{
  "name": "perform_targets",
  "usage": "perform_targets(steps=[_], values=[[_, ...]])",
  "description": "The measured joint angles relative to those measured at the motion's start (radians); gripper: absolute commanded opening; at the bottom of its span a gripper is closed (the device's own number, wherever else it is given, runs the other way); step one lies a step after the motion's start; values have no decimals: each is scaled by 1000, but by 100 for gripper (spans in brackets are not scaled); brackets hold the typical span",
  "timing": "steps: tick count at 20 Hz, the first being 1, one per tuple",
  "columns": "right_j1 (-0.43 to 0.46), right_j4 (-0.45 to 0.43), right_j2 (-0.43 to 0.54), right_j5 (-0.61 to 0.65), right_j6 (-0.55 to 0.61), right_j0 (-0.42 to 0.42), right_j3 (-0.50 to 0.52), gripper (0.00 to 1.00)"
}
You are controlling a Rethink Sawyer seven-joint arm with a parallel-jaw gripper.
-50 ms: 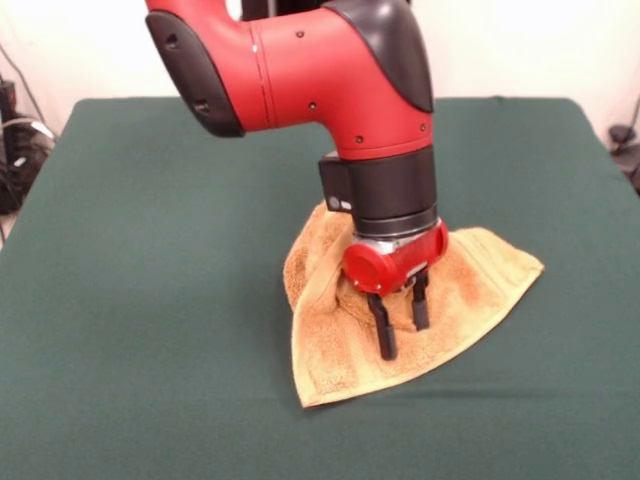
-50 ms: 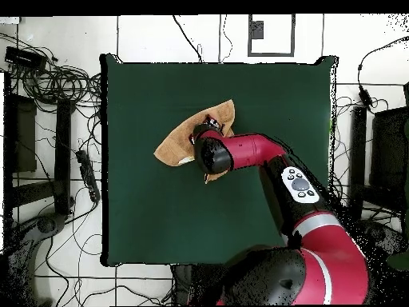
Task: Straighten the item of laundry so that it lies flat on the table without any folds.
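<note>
The item of laundry (image 1: 330, 345) is an orange-tan towel lying right of the middle of the green table (image 1: 150, 250). It is folded over into a rough triangle, with a raised crumpled ridge at its left side. My gripper (image 1: 404, 338) points down over the towel's middle. It is open, its two black fingers (image 1: 386, 335) apart with their tips at the cloth and nothing pinched between them. In the overhead view the towel (image 2: 170, 145) shows past the arm's wrist (image 2: 214, 153), which hides its middle and the gripper.
The table (image 2: 160, 224) extends well beyond the towel on every side. Cables and equipment (image 2: 48, 120) lie on the floor beside the table's edges. The arm reaches across the table's bottom right part in the overhead view.
</note>
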Motion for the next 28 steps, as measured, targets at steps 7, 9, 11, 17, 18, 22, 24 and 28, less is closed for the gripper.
perform_targets(steps=[7,9,11,17,18,22,24,28], values=[[18,23,-4,-71,2,3,-5,100],[31,50,-9,-120,6,6,-5,100],[41,73,-14,-160,9,11,-5,100],[55,125,-37,-226,10,31,-5,100],[57,139,-41,-235,10,34,-4,100],[61,203,-61,-255,20,48,1,100],[61,229,-70,-260,22,55,3,100],[60,289,-97,-284,23,76,15,100]])
